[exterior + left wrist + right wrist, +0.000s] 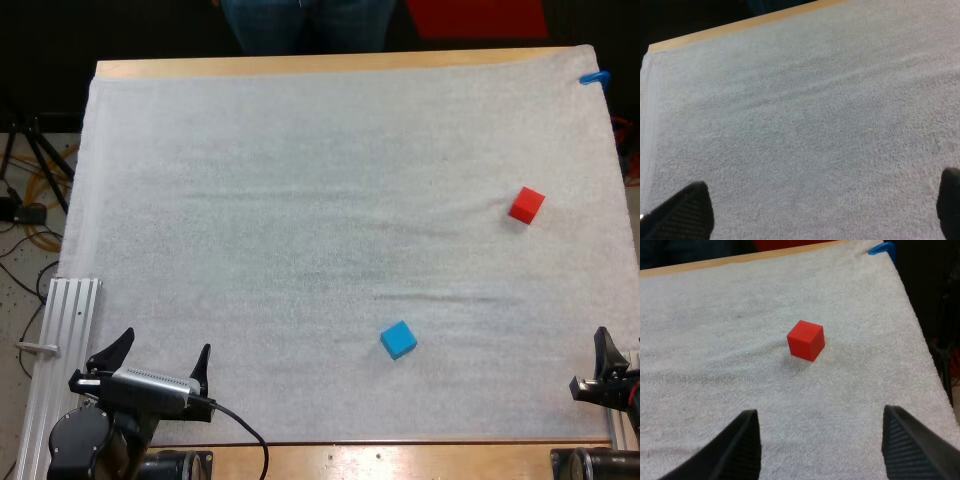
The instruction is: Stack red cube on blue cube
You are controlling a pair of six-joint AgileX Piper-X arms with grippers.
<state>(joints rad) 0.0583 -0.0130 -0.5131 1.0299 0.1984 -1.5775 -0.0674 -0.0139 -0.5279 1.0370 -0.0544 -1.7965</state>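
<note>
The red cube (526,205) rests on the white mat toward the right side, and the right wrist view has the red cube (806,340) ahead of the fingers. The blue cube (398,340) lies nearer the front, about mid-mat. My left gripper (160,355) hovers at the front left corner, open, with nothing between its fingers (682,212). My right gripper (615,352) is at the front right edge of the mat, open and well short of the red cube, its fingers (737,447) standing wide apart.
The white mat (300,200) covers most of the wooden table. A metal rail (60,340) runs along the left front edge. A person's legs (305,22) stand beyond the far side. Cables and a tripod (30,170) sit left of the table.
</note>
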